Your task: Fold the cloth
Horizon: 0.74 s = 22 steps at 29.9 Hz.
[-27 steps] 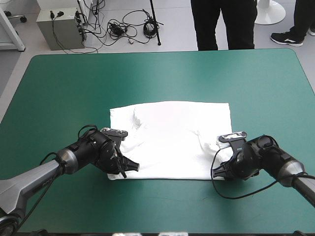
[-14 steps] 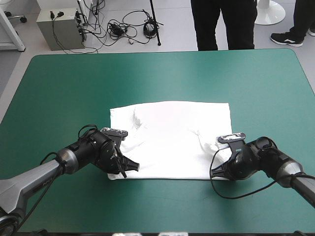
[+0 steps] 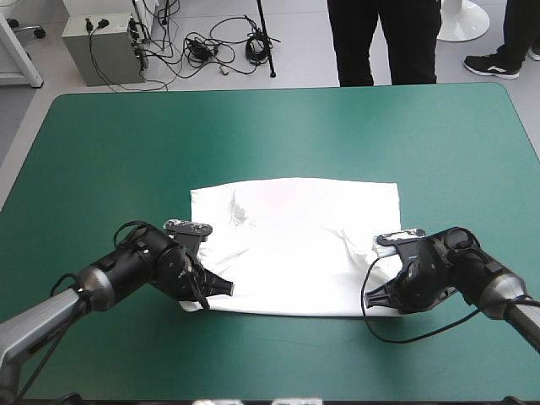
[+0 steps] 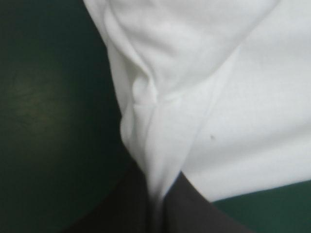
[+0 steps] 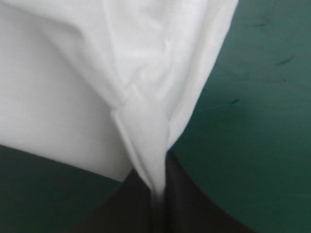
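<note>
Teal-green cover (image 3: 101, 152): wrist views show left claw (image 4: 155, 204), right claw (image 5: 158, 194) pinching T-shirt (image 4: 238, 97).

Left tool (image 4: 155, 206), right tool (image 5: 158, 194) black; arms (image 3: 143, 261) bulbous, forearms (image 3: 38, 316) grey.

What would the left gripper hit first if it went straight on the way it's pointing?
The T-shirt, probably: the left gripper is shut on its near corner and more of it lies directly ahead.
</note>
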### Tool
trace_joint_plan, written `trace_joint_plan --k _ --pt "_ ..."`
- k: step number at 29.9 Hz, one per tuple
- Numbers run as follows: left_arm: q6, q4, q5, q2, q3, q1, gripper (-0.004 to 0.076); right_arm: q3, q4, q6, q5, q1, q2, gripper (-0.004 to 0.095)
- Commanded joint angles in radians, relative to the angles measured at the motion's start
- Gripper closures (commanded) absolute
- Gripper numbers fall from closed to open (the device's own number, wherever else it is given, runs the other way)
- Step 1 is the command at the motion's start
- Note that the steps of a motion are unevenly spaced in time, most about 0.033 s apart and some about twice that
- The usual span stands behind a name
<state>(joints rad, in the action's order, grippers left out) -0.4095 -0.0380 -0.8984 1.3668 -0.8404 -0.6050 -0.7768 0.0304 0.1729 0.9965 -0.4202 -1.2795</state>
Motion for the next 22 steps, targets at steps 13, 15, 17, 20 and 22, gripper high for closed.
trace_joint_plan --k 13,15,17,20,22 --pt "-0.060 -0.057 -0.038 -0.194 -0.164 -0.002 0.0733 -0.278 0.005 0.054 0.121 0.001 0.144 0.0925" --pt "-0.108 -0.104 -0.005 -0.191 -0.164 -0.002 0.0733 -0.298 -0.030 0.073 0.092 0.001 0.132 0.0925" --pt "-0.136 -0.151 0.025 -0.183 -0.164 -0.002 0.0733 -0.320 -0.066 0.092 0.065 0.001 0.114 0.0925" --pt "-0.183 -0.224 0.073 -0.168 -0.164 0.000 0.0733 -0.352 -0.119 0.101 0.023 0.003 0.076 0.0925" --pt "-0.232 -0.287 0.118 -0.157 -0.166 0.000 0.0733 -0.375 -0.161 0.116 -0.006 0.003 0.044 0.0925"
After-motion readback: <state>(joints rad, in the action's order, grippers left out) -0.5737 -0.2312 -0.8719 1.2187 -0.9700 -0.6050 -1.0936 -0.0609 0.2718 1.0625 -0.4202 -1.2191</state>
